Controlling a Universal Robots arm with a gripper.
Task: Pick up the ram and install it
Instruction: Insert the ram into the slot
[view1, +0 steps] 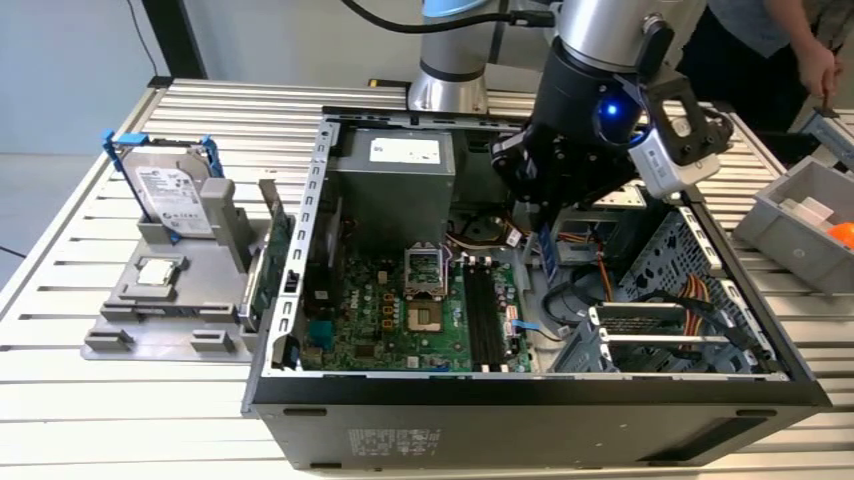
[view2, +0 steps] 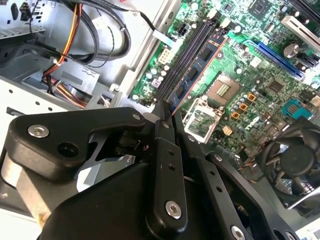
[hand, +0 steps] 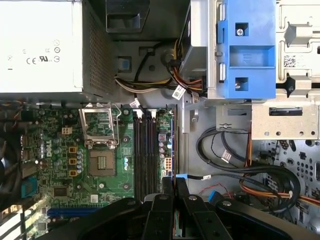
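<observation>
Exterior view: arm reaches down into open computer case (view1: 534, 390) on slatted tabletop (view1: 80, 390); tool (view1: 545, 240) over the motherboard (view1: 400, 320), near the memory slots (view1: 483, 315).
Tool state: fingers pressed together on the ram (view2: 197, 70), thin edge pinched at the tips in second wrist view.
Ram: bluish stick with black chips, held edge-on, hanging well above the black slots (view2: 187, 55), off to one side; in exterior view a blue strip (view1: 546, 250) below the tool.
First wrist view: fingertips (hand: 170, 186) meet to the right of the slots (hand: 147, 150), at the motherboard's edge.
Other: power supply (view1: 394, 170) at case rear; hard drive (view1: 174, 195) upright in grey holder (view1: 160, 300) at the exterior view's left; grey bin (view1: 801, 225) at its right, person's hand (view1: 823, 90) above it.
</observation>
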